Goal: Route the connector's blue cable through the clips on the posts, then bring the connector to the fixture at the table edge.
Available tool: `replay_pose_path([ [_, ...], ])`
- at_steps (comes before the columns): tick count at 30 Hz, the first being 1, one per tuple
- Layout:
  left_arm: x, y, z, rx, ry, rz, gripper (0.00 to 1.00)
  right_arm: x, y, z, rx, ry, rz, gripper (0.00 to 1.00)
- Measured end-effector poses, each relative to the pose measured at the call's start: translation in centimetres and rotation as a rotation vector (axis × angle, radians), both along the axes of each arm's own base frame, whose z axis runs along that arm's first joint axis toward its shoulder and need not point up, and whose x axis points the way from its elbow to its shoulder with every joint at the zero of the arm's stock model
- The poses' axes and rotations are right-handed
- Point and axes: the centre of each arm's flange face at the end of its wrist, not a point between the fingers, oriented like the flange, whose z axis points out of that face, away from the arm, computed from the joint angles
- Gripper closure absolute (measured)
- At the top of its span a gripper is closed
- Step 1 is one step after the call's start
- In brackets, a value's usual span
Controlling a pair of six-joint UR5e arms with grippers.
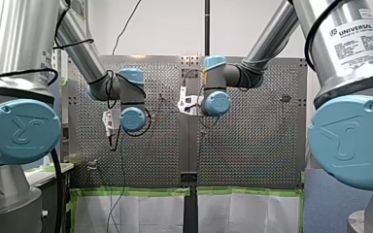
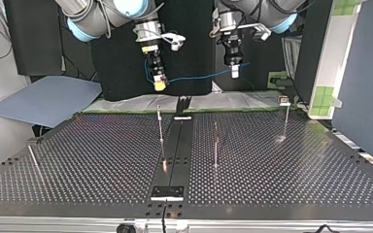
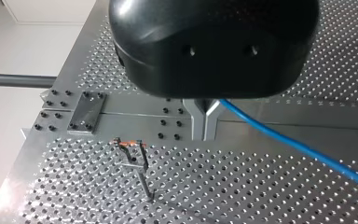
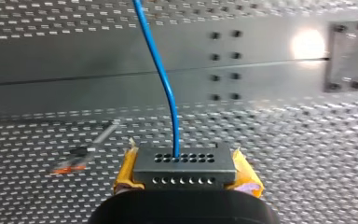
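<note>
Left gripper (image 3: 205,135): black housing sits close to the lens in its wrist view. My two metal fingers stand pressed together under it, high above the perforated table (image 3: 261,196).
Left grip: blue cable (image 3: 298,147) comes out at the root of those fingers and runs off to one side. I read it as pinched there, though the housing hides the contact.
Right gripper (image 4: 186,170): yellow pads (image 4: 246,173) clamped on the short ends of the connector (image 4: 185,161). Its long axis lies across the jaws, hole rows toward the camera.
Cable exit: from the middle of the upper hole row, straight ahead of my right gripper.
Span: in the top view the cable hangs nearly level from right gripper to left, in the air over the table's far edge.
Posts: several thin ones, all lower than the span and nearer that camera; the cable touches none.
Key relation: the span's long axis runs crosswise. The nearest post (image 2: 160,124) stands almost under my right gripper, and the next post (image 2: 216,145) lies between the two grippers, further forward.
Step judged: routing not yet begun; the span must come down onto the clips.
Fixture (image 2: 167,192): probably a holder on a post near the table's edge, well apart from the connector.
</note>
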Motion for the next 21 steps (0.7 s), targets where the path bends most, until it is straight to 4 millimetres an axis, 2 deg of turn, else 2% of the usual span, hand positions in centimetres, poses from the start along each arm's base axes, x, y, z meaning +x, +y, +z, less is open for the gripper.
replay_pose_path([
  [10, 2.6, -0.2, 1.8, -0.011, -0.017, 0.012, 1.0, -1.2, -2.1, 6.2, -0.074, -0.074, -0.024, 1.0],
  [16, 4.4, -0.5, 3.2, -0.015, -0.024, 0.005, 1.0, -2.0, -2.6, 9.7, -0.12, -0.115, -0.03, 1.0],
  [21, 5.8, -0.4, 4.4, -0.019, -0.029, 0.013, 1.0, -2.3, -3.3, 9.9, -0.127, -0.115, -0.037, 1.0],
])
